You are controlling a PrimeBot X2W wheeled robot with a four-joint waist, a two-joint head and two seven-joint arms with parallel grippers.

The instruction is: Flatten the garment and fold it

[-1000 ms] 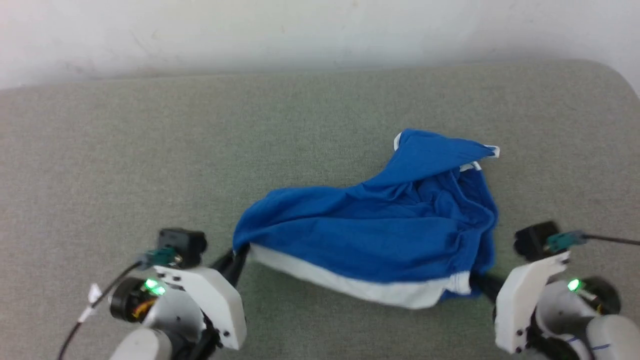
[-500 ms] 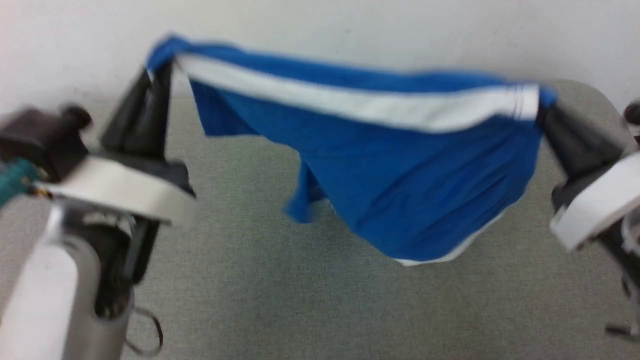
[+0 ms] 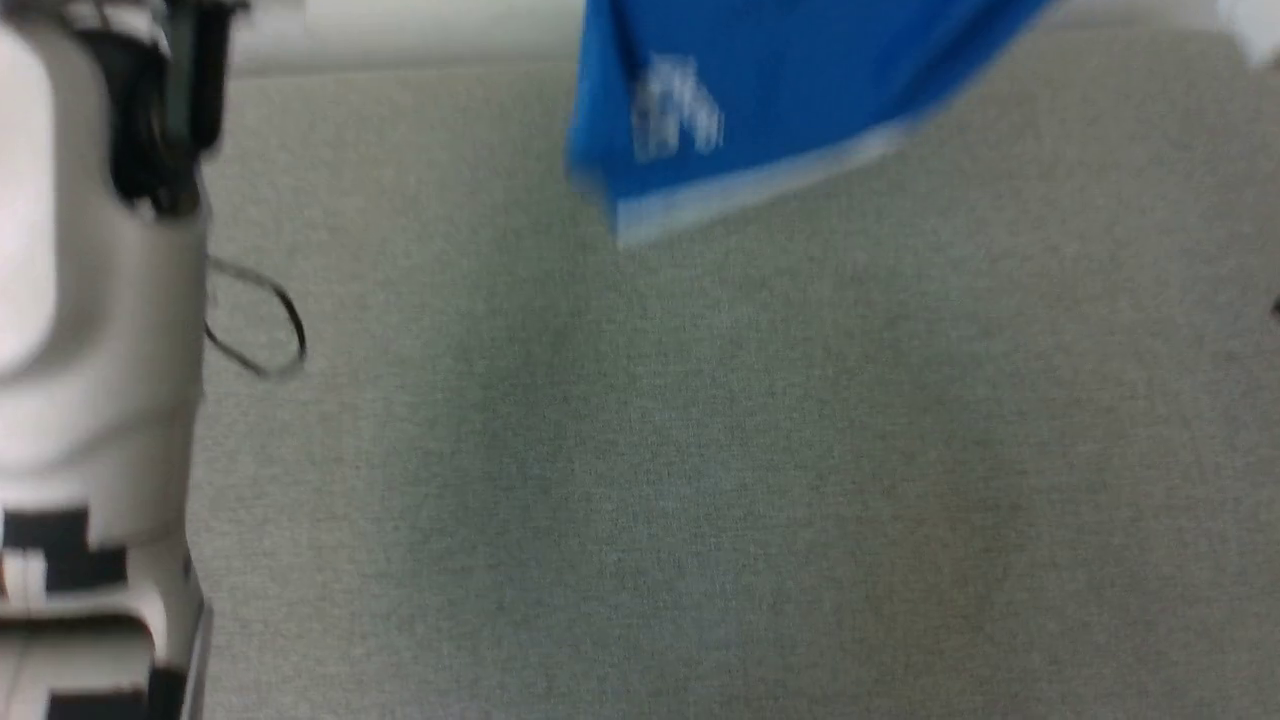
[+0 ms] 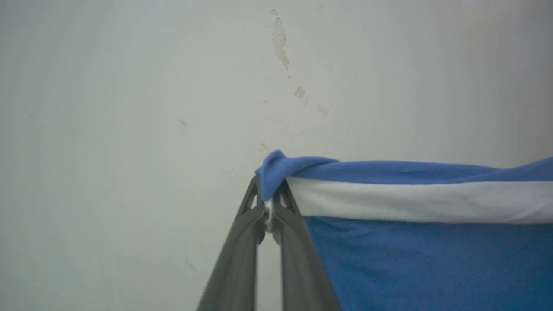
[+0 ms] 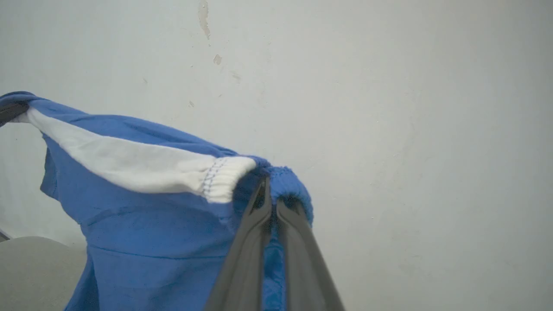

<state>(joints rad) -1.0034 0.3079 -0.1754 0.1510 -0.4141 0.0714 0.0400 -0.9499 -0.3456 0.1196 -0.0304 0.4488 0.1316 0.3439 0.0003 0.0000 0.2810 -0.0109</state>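
Note:
The garment [image 4: 423,259], bright blue shorts with a broad white band, hangs in the air, stretched between both grippers. My left gripper [image 4: 270,196] is shut on one corner of its top edge, in front of a pale wall. My right gripper [image 5: 270,194] is shut on the other corner, beside the gathered white waistband end [image 5: 222,177]. In the head view only the garment's [image 3: 760,90] blurred lower part shows at the top, with a pale trim along its bottom edge, well above the grey surface. My pale left forearm [image 3: 90,330] fills the left edge there.
The grey fabric-covered surface [image 3: 700,480] spreads below the hanging cloth. A pale wall [image 4: 129,108] with chipped paint stands behind. A thin dark cable loop [image 3: 260,330] hangs off the left forearm.
Both grippers have lifted the garment off the surface and kept rising: from crumpled on the surface, to stretched in mid-air, to mostly above the head view's top edge.

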